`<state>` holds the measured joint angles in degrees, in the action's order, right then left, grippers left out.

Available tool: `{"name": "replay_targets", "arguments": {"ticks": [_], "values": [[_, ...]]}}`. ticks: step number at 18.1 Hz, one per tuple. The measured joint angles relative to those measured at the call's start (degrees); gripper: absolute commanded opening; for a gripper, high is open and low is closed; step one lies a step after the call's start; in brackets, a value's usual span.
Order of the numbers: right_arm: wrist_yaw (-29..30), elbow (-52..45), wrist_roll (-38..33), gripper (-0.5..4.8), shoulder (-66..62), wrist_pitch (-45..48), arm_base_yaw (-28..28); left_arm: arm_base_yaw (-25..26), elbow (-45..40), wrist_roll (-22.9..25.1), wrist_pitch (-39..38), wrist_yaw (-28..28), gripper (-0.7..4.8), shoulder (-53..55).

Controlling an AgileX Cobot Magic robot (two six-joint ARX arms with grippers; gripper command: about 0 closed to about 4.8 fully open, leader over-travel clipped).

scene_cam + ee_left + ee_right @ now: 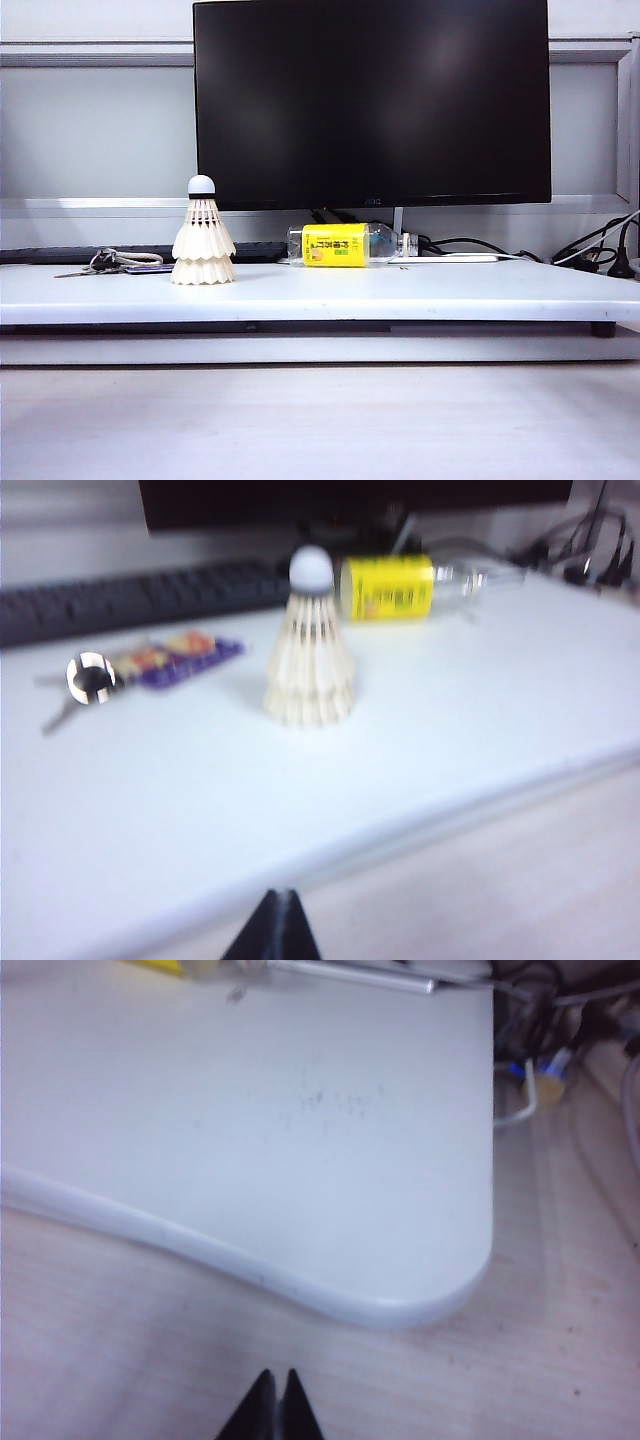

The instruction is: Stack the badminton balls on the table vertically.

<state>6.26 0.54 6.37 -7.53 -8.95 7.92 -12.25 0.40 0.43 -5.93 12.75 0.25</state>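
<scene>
The two badminton balls (203,238) are standing nested one over the other, cork tip up, on the left part of the white table (420,290), ahead of the black monitor (372,100). A yellow-labelled bottle (345,244) is lying on its side just right of them; keys (92,677) are lying to their left. The left gripper (272,930) and the right gripper (275,1410) are both sitting clenched and empty over the pale wood surface (150,1350), off the table's near edge.
</scene>
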Motion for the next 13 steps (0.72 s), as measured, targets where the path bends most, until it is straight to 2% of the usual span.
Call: {"name": "replay_targets", "arguments": {"ticks": [2, 13], "values": [[0.0, 0.0, -0.02, 0.21, 0.0, -0.26, 0.0, 0.0, 0.02, 0.0, -2.05, -0.04, -0.06, 0.0], [0.0, 0.0, -0.2, 0.21, 0.0, -0.44, 0.0, 0.0, 0.04, -1.33, -2.21, -0.15, -0.06, 0.0]]}}
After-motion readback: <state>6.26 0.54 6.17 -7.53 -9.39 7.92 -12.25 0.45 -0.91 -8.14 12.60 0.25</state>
